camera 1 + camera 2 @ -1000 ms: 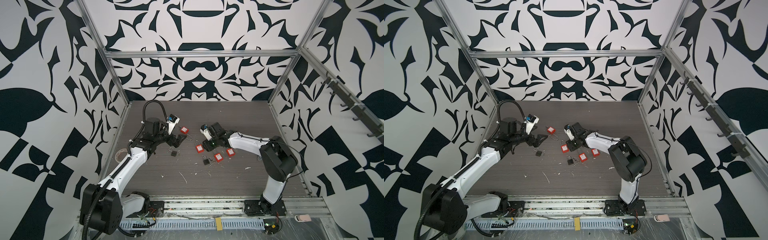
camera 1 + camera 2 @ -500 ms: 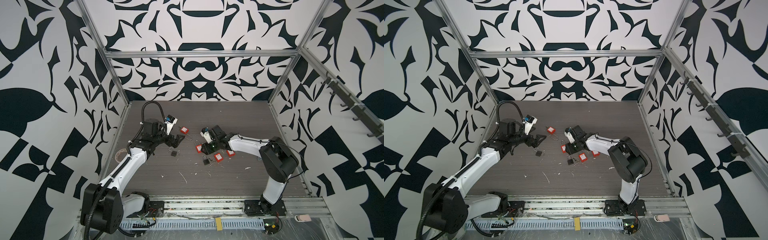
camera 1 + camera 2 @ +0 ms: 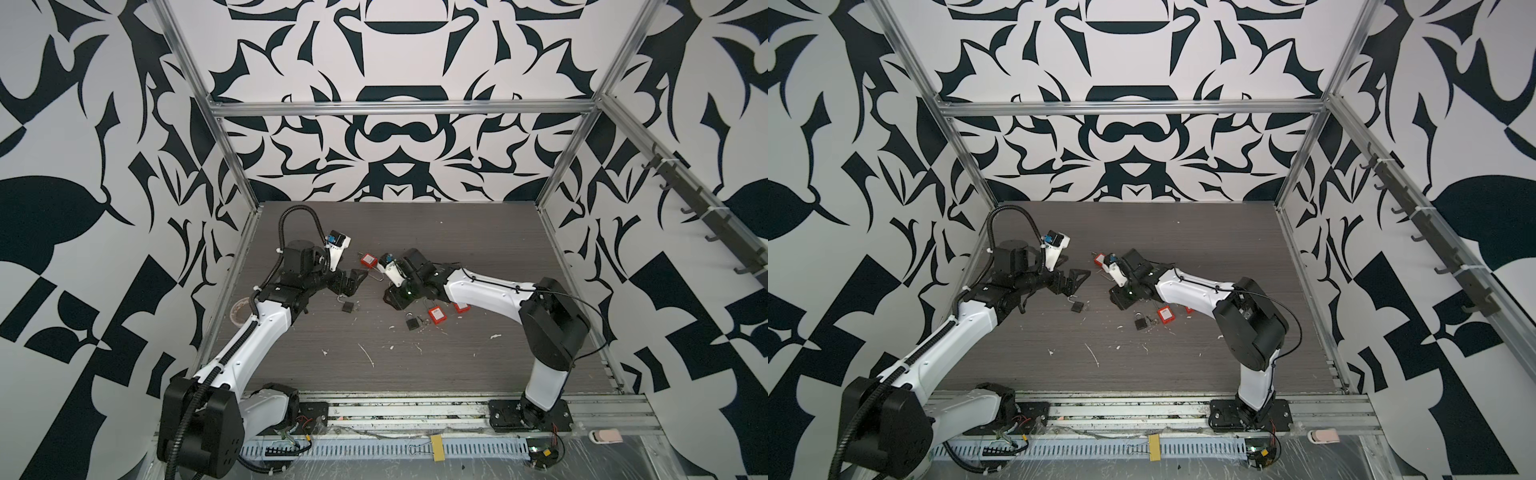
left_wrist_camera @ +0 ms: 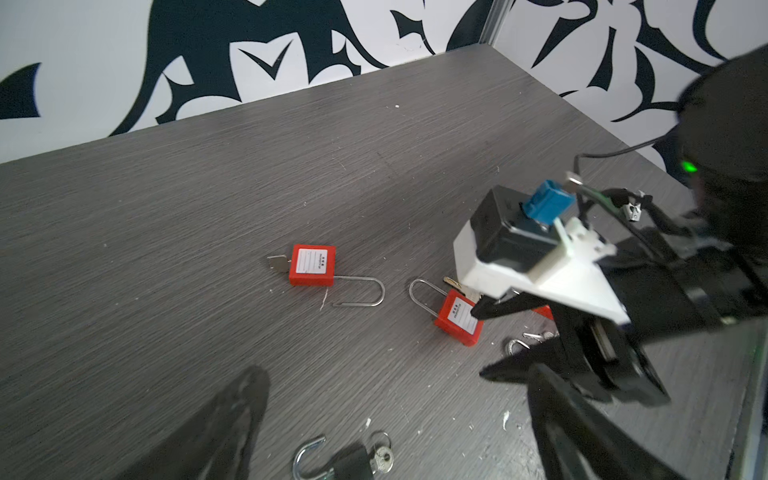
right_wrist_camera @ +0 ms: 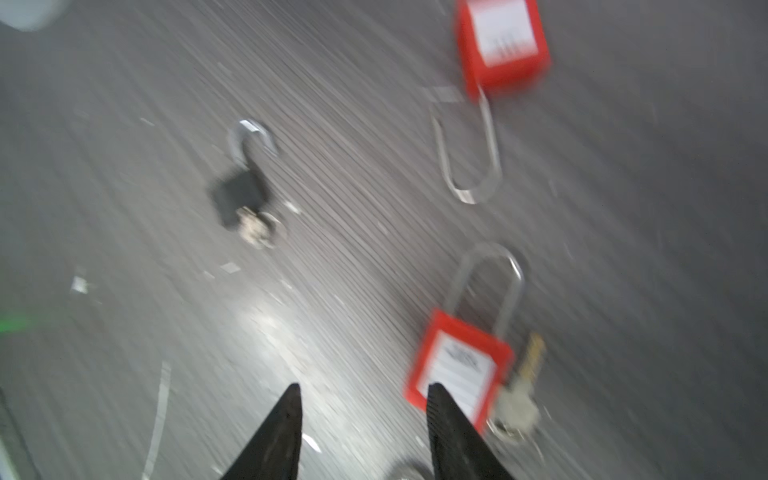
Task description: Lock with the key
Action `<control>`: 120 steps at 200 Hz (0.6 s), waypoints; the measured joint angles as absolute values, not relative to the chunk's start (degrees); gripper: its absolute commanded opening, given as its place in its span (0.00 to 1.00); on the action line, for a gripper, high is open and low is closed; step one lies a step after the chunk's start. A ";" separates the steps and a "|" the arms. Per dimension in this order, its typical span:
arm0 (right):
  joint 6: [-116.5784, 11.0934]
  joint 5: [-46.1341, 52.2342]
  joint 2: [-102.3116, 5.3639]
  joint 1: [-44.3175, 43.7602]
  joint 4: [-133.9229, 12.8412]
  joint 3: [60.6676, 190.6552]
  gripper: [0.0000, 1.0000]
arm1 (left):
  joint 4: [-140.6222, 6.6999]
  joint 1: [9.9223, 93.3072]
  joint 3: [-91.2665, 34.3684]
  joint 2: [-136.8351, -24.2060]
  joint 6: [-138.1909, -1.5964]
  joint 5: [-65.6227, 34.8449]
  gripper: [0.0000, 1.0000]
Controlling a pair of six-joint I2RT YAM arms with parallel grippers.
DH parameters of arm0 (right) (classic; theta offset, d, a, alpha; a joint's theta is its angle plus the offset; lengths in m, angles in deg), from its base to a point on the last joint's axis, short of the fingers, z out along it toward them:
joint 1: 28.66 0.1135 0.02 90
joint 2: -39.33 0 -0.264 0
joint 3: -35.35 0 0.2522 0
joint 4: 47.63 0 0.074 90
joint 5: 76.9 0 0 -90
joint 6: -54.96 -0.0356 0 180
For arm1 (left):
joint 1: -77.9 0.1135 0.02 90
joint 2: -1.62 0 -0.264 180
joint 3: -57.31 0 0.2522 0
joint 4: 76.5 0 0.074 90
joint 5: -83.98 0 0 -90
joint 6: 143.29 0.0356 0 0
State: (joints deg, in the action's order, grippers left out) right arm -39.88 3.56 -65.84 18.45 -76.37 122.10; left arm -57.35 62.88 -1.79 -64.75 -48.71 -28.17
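Several padlocks lie on the dark table (image 3: 478,365). A red padlock (image 5: 457,370) with a closed shackle and a key (image 5: 519,407) beside it lies just beside my right gripper (image 5: 361,395), which is open and empty; it is hidden under that gripper in both top views. A black padlock (image 4: 349,461) with an open shackle and a key (image 4: 382,459) lies below my left gripper (image 4: 395,382), which is wide open and empty. Another red padlock (image 4: 311,266) lies farther back, shackle open, with its key (image 4: 277,262) in it.
A second black padlock (image 3: 412,322) and two more red padlocks (image 3: 437,316) lie under the right forearm. White scraps (image 3: 365,353) litter the near part of the table. Patterned walls and metal frame posts (image 3: 232,166) close in the table. The two grippers (image 3: 353,280) (image 3: 395,295) stand close together.
My right gripper has slid left and now covers the red padlock that lay beside it in the top views. The left arm has barely shifted.
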 measured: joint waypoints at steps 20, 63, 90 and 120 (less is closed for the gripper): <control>-39.03 4.06 -69.82 21.77 -74.84 126.82 0.54 | -57.55 64.15 -1.79 -63.96 -50.96 -26.99 0.99; -36.10 3.12 -80.44 23.78 -71.52 131.37 0.57 | -57.48 69.54 -0.89 -60.29 -58.00 -24.19 0.99; -34.03 1.81 -83.96 24.16 -69.51 133.51 0.58 | -57.22 74.20 -0.79 -57.56 -63.26 -22.51 0.99; -32.26 -0.35 -85.16 24.26 -67.35 134.76 0.58 | -57.33 76.82 -0.02 -55.54 -66.30 -22.73 0.99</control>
State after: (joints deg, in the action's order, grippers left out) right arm -32.26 -0.35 -85.16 24.26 -67.35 134.76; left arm -57.33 76.82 -0.02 -55.54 -66.30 -22.73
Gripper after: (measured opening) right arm 0.582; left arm 0.992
